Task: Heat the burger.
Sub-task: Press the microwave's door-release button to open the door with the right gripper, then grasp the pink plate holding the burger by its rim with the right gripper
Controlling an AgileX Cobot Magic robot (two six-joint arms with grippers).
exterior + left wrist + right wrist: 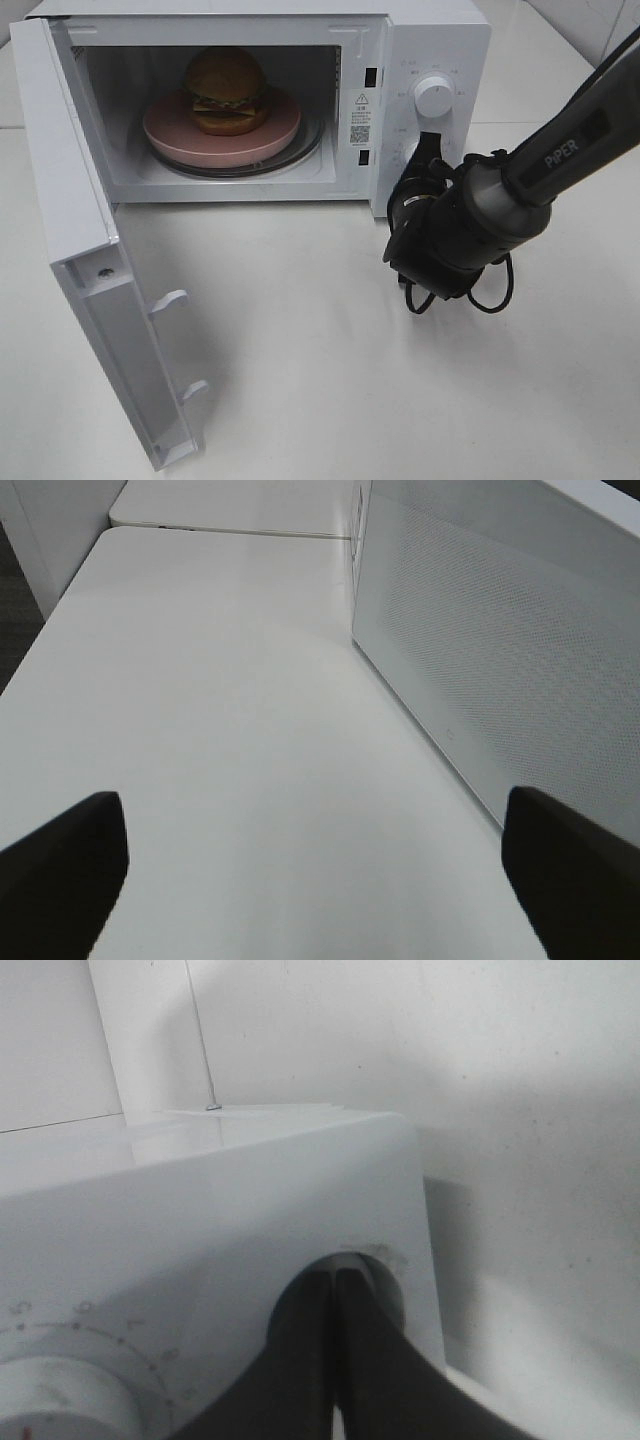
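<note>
Burger in the oven, door wide open, my right arm at the controls.

The burger (225,88) sits on the pink plate (200,140) inside the microwave (440,40). My right gripper (337,1272) is clenched on nothing, its tips against a round control low on the panel, below the upper knob (435,97). My left gripper (320,865) hangs released over the table (350,380), beside a dotted white panel. The risk I see is the door (60,180): work a control now and nothing heats, and a hard push could shove the oven back. The arm reads "PiPER" (562,158). There's a warning sticker (359,115) with a triangle and a code square, but its print and the dial marks are too small to read.
</note>
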